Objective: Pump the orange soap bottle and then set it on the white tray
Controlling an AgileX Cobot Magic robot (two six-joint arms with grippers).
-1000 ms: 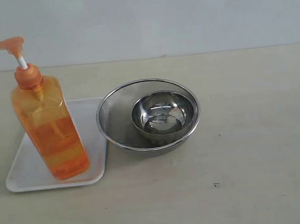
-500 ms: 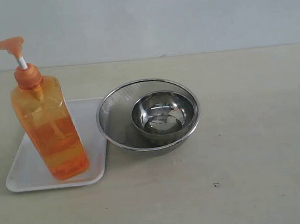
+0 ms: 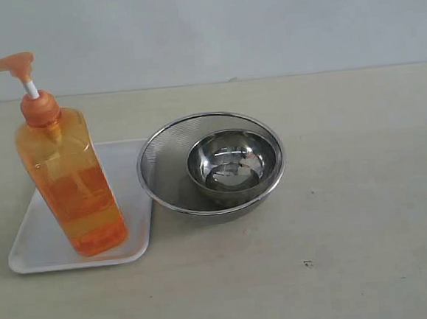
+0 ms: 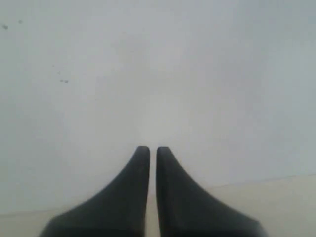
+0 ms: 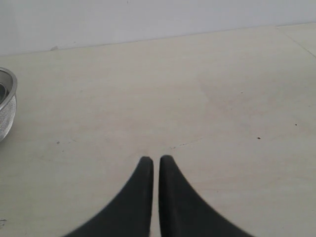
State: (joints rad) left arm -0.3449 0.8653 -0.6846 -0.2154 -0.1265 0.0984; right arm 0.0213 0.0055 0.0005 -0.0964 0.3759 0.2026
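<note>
Nothing on the counter (image 3: 364, 192) has shifted; only a dark sliver at the left edge is gone. The soap bottle (image 3: 71, 185) stands upright on the tray (image 3: 35, 244), so placing looks finished. The left tool (image 4: 148, 148) and right tool (image 5: 152, 158) are closed tight, empty.

A plain pale grey wall (image 3: 262, 23) behind a beige tabletop (image 3: 366, 214) — matte, faintly speckled, evenly lit.

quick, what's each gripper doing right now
left gripper: closed, holding nothing.
right gripper: closed, holding nothing.
</note>
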